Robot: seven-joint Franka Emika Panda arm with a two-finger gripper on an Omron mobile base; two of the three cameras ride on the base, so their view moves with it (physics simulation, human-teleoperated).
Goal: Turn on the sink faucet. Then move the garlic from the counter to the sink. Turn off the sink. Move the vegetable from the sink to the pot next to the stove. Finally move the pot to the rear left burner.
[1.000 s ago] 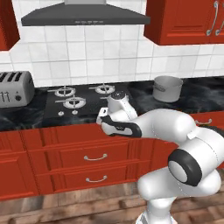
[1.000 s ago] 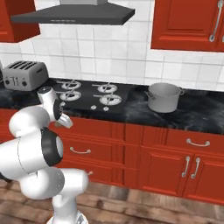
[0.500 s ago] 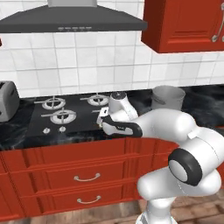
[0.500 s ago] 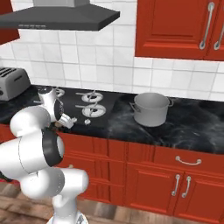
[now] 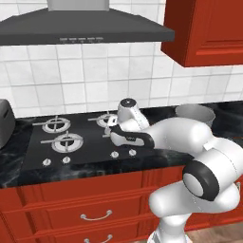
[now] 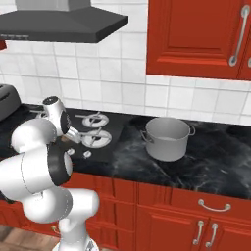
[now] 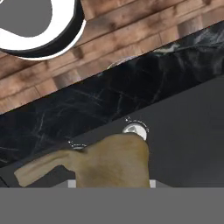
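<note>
Hand view — the tan-brown rounded garlic bulb (image 7: 114, 161) sits pinched in the hand (image 7: 111, 183), above the flat black cooktop (image 7: 188, 131) and its small silver knob (image 7: 134, 130). Beside it on the glossy black marble tabletop (image 6: 206, 166) stands the small round grey metal pot (image 6: 167, 138). No writing is legible.

The stove (image 5: 90, 142) is set into the tabletop (image 6: 206, 171), under the hood (image 5: 80, 31). The pot (image 6: 166, 138) stands on the tabletop just to the right of the stove. A toaster (image 5: 4, 124) stands on the tabletop to the left of the stove. The end effector (image 7: 109, 181) is above the front edge of the stove, over the knobs (image 7: 135, 130), with the garlic (image 7: 109, 159) between its fingers. Drawers (image 5: 85, 209) are below the tabletop.
</note>
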